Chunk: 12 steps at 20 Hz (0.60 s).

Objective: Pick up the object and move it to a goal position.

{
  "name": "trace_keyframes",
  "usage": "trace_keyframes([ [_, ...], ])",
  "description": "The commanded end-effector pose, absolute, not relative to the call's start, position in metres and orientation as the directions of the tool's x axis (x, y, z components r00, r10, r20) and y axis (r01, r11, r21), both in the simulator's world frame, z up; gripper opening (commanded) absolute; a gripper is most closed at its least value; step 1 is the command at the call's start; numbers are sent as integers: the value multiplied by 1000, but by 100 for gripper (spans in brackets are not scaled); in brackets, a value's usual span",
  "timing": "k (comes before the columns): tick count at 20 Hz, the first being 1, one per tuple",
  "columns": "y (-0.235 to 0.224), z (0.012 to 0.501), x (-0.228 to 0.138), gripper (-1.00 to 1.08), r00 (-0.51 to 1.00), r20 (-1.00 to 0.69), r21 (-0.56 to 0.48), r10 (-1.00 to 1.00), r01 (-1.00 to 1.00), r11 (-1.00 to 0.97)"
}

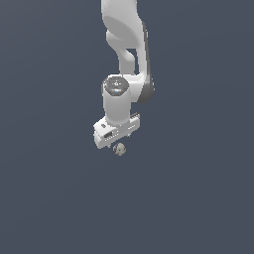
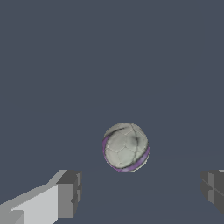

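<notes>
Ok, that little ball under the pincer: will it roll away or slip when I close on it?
Probably apt to roll: the ball looks round all over, with no flat side showing. It may squirt out if the fingers meet it off-centre, since they look flat-faced. It seems much smaller than the pincer, whose jaws stand wide open, so it is likely light.

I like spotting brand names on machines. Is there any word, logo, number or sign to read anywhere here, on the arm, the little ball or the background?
None can be read.
Arm and gripper: plain white and grey, with a few small dark marks on the gripper body, too small to tell whether they are text.
Ball: only mottled grey panels and a purple band, no lettering.
Background: plain dark grey-blue, nothing written.
</notes>
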<state>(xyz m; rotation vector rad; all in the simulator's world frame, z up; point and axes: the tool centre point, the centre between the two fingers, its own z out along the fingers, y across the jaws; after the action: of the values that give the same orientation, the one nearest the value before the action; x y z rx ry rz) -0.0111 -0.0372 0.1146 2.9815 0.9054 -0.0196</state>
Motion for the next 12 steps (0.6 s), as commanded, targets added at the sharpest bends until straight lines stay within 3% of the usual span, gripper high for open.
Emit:
trace_keyframes([
  [1, -37, 110, -11, 100, 792, -18, 17, 611, 611, -791],
  [12, -37, 93, -12, 100, 615, -7, 3, 788, 788, -615],
])
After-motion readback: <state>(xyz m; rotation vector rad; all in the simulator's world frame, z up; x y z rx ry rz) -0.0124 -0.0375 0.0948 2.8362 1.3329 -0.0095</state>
